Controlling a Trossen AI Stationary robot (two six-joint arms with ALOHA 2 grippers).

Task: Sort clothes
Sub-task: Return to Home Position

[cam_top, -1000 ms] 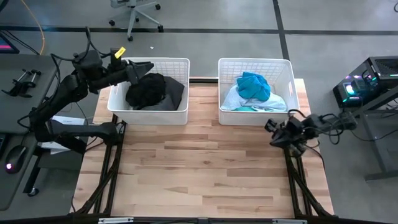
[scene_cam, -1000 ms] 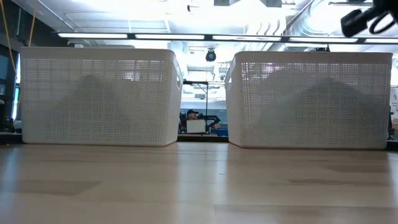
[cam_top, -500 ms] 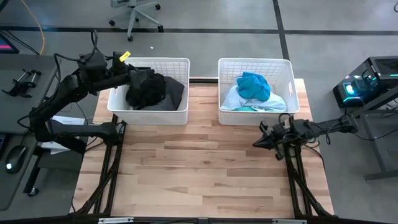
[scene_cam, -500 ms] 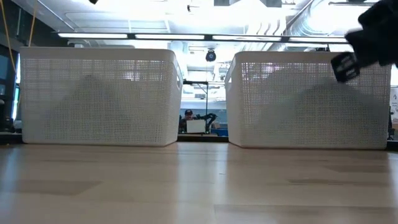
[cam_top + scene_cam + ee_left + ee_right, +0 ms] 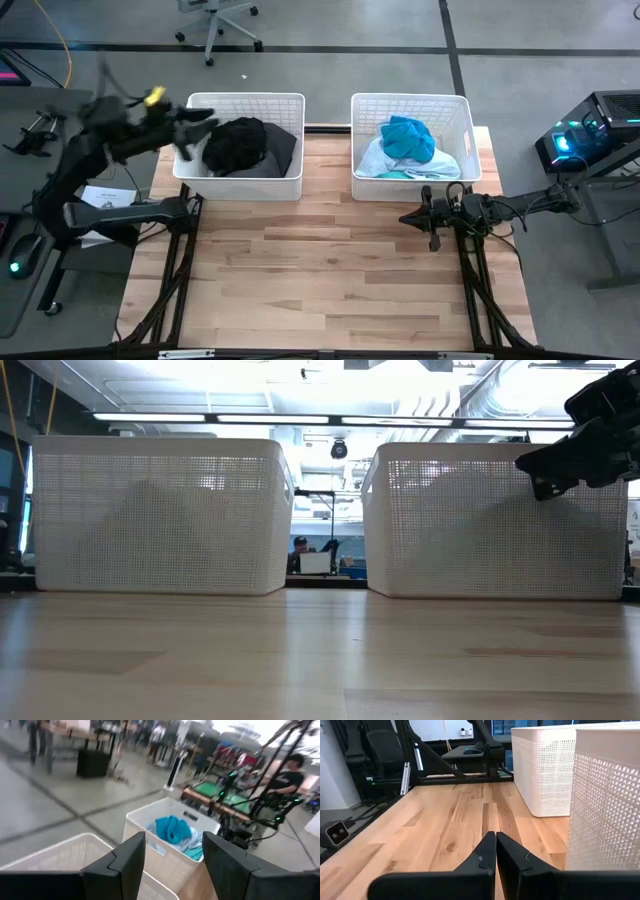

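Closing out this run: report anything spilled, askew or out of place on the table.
Nothing stands out. Dark clothes lie inside the left basket, blue and white clothes inside the right basket; both stand upright, and no garment lies on the table. Left hand open by the left basket's outer rim, right hand shut above the table.

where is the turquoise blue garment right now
In the high view the turquoise blue garment sits on top of the pile in the right white basket, over pale blue and white clothes, with the right gripper just in front of that basket.
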